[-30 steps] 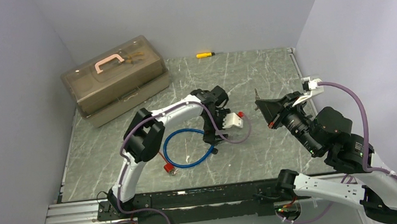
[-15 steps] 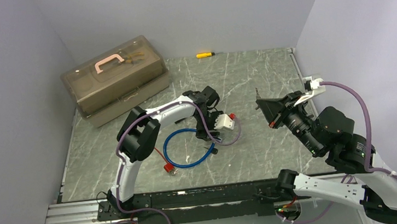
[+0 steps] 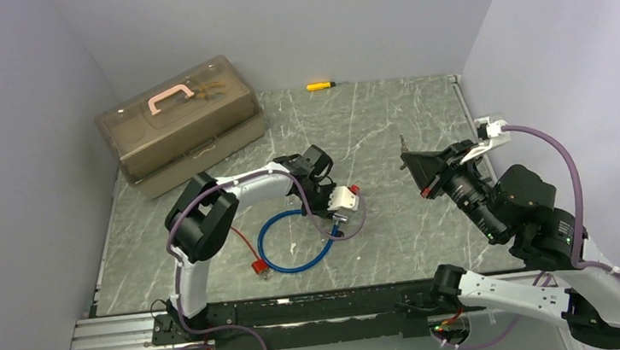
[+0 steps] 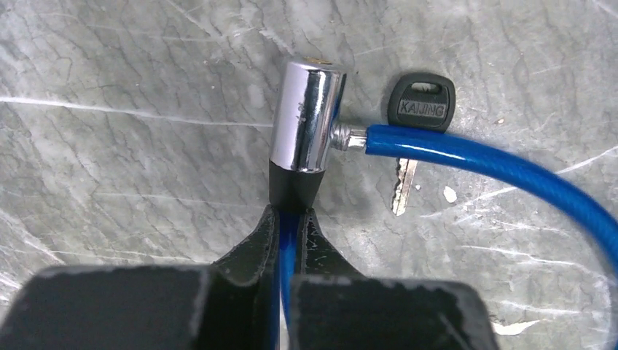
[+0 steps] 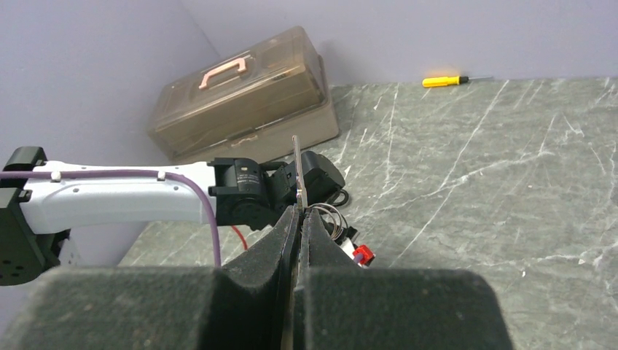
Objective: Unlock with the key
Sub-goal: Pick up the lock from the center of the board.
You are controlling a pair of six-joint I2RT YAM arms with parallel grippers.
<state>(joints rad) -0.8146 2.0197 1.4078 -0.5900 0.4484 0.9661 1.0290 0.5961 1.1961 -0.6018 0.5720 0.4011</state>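
The lock is a chrome cylinder (image 4: 306, 117) with a blue cable (image 4: 495, 168) plugged into its side, lying on the grey marble table (image 3: 404, 114). My left gripper (image 4: 290, 213) is shut on the blue cable just behind the cylinder's black collar. From above, that gripper (image 3: 327, 225) sits at the right side of the cable loop (image 3: 285, 263). A black-headed key (image 4: 421, 104) lies flat on the table, partly under the cable. My right gripper (image 5: 297, 208) is raised to the right and shut on a key, whose thin metal blade (image 5: 296, 164) sticks out past the fingertips (image 3: 413, 169).
A brown translucent toolbox (image 3: 181, 123) with a pink handle stands at the back left. A yellow screwdriver (image 3: 319, 85) lies at the far edge. A red tag (image 3: 259, 267) on a red cord rests beside the loop. Walls close in on both sides.
My left gripper has moved left and towards the near edge and shut on the blue cable. The cable loop and red tag shifted a little. The right arm has stayed still.
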